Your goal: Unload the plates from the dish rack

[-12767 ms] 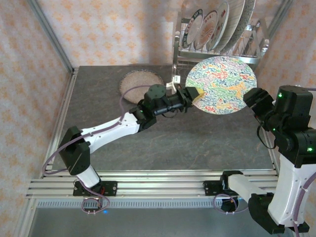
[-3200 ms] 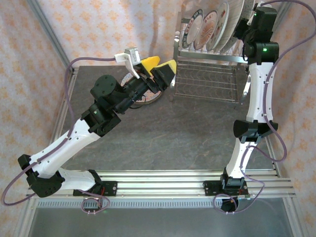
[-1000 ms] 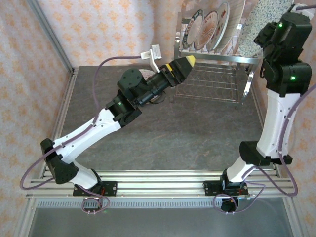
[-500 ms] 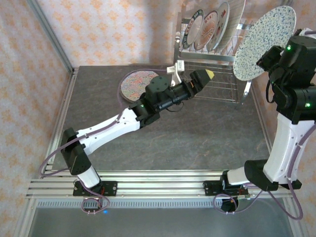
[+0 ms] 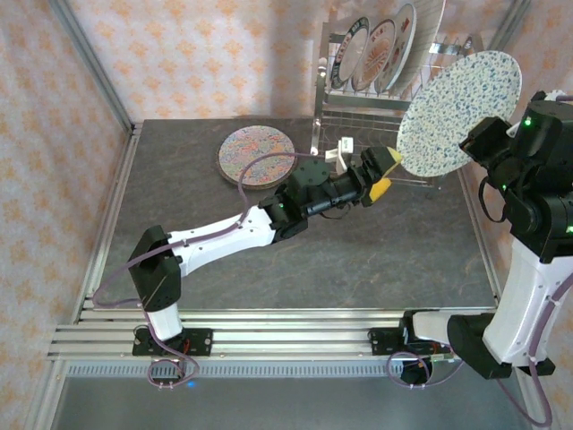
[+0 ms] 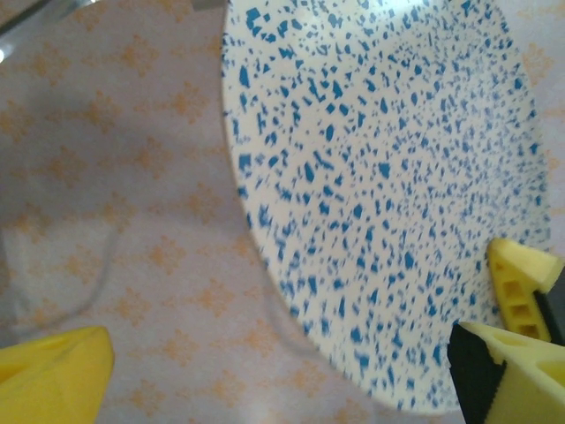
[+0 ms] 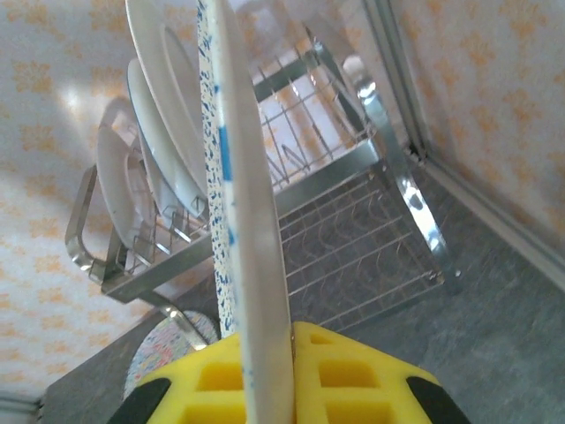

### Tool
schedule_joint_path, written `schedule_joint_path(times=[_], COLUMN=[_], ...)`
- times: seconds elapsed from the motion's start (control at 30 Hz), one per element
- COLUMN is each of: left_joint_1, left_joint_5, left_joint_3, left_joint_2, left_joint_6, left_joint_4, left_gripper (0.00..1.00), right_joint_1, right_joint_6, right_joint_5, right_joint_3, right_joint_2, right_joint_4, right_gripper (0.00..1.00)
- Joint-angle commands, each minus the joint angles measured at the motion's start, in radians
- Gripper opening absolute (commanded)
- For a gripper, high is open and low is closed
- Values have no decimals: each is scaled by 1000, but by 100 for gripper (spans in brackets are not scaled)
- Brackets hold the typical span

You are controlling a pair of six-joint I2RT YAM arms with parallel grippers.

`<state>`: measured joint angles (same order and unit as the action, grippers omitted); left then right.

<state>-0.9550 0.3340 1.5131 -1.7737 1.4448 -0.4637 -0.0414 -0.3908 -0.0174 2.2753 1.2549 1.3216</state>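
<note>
My right gripper (image 7: 287, 371) is shut on the rim of a large white plate with blue speckles (image 5: 458, 112), which it holds on edge in the air in front of the dish rack (image 5: 394, 94). My left gripper (image 5: 389, 172) is open at that plate's lower left rim, and the speckled face (image 6: 388, 194) spans the space between its yellow fingers (image 6: 53, 371). Four more plates (image 5: 376, 49) stand in the rack's upper slots. A colourful patterned plate (image 5: 257, 154) lies flat on the table.
The chrome rack stands at the table's back right against the patterned wall, its lower wire shelf (image 7: 371, 238) bare. Metal frame rails (image 5: 98, 85) run along the table's sides. The dark tabletop (image 5: 358, 260) stretches out in front of the arms.
The right arm has carried the speckled plate out of the rack. My left arm has swung right, bringing its open fingers to the plate's rim.
</note>
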Motion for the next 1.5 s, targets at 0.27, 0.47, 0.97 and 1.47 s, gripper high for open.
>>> schedule_joint_path(times=[0.27,0.47,0.97,1.47], left_joint_1=[-5,-3,21,50], left_joint_5=[4,-17,-24,-2], left_joint_3=[-77,-114,-167,-222], left_joint_2=[-15,-11,26,68], left_joint_6=[125,162,187,183], left_joint_4=[-179,-236,-285,-305], left_gripper=[74,66,41,0], right_joint_1=[-2,-2,-2,-2], right_joint_6=[-168,-220,-303,-299], right_joint_5=[-129,-167,-213,-206], right_joint_3=[-139,-184,-333,-440], right_joint_2=[-99,-112,-175,-217], right_joint_4=[-48,-72,-128,-137], right_gripper=[0,0,0,8])
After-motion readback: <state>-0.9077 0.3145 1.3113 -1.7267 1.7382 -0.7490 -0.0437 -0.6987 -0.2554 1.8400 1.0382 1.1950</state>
